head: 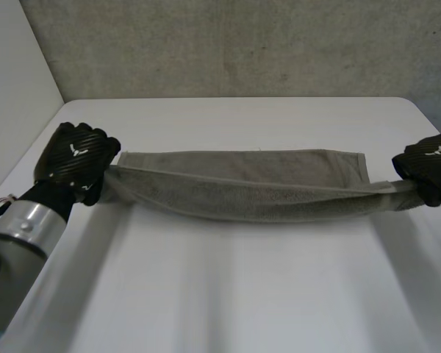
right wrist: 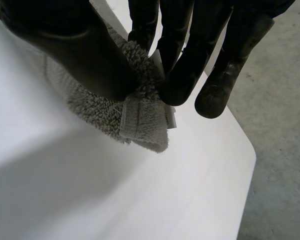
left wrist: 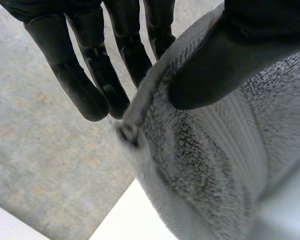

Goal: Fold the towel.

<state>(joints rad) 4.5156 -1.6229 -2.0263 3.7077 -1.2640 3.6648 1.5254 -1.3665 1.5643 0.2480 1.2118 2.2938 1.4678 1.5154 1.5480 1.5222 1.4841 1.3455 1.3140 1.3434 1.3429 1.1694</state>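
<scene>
Nearest the camera in the head view, the white table (head: 228, 294) is lying bare, with the left arm (head: 26, 224) coming in over its near left corner. Beyond that bare stretch, the grey towel (head: 242, 184) is stretching across the table between the two hands. Its near edge is sagging in the middle and rising toward each end, while its far edge is lying flat on the table.

The left hand (head: 77, 158) is gripping the towel's left end, and the right hand (head: 428, 168) is gripping its right end near the table's right edge. From the head view only the backs of the hands are showing, so the grips are readable from the wrist cameras.

In the left wrist view, the thumb (left wrist: 230, 55) is pressing the towel's edge against the fingers (left wrist: 135, 55), the cloth running between them and hanging down past the fingertips. Two other fingers are hanging straight beside the cloth, apart from it.

In the right wrist view, the thumb (right wrist: 75, 50) and fingers (right wrist: 182, 75) are pinching a hemmed corner, which is poking out just beyond the fingertips, above the table.

Farthest away, a concrete wall (head: 242, 44) is standing behind the table.
</scene>
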